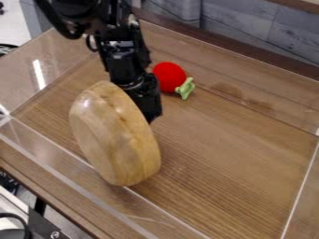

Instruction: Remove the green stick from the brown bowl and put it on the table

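Observation:
The brown bowl [115, 135] stands tipped up on its edge on the table [237, 154], its rounded underside facing the camera and its opening turned away. My gripper [147, 105] reaches down behind the bowl's upper right rim and is shut on that rim; the fingertips are partly hidden by the wood. The green stick is hidden from this view, and the bowl's inside cannot be seen.
A red round toy [169, 75] with a small green leaf [186, 90] lies just behind and right of the gripper. Low clear acrylic walls [62, 191] border the tabletop on all sides. Bare wood stretches to the right and front right of the bowl.

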`<control>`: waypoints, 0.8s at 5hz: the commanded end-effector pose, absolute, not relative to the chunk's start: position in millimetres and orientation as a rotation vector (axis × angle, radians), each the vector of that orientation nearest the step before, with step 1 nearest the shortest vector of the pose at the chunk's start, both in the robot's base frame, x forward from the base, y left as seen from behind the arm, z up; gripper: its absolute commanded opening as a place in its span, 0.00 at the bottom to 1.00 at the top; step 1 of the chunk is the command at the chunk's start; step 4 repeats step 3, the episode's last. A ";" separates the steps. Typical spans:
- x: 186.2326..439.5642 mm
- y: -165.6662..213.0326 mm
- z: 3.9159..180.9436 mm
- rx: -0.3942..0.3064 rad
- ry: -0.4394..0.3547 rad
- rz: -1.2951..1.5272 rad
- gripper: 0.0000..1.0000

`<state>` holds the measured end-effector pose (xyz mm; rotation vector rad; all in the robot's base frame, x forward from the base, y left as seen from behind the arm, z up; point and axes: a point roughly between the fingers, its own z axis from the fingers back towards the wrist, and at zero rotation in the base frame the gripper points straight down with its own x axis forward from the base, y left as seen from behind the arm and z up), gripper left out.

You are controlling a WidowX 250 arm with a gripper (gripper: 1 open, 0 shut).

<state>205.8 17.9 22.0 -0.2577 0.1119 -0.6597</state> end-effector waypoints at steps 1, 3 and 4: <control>207.0 20.2 31.5 -0.244 0.108 -0.728 0.00; 199.8 12.4 34.5 -0.259 0.148 -0.794 0.00; 199.8 12.4 34.5 -0.259 0.148 -0.794 0.00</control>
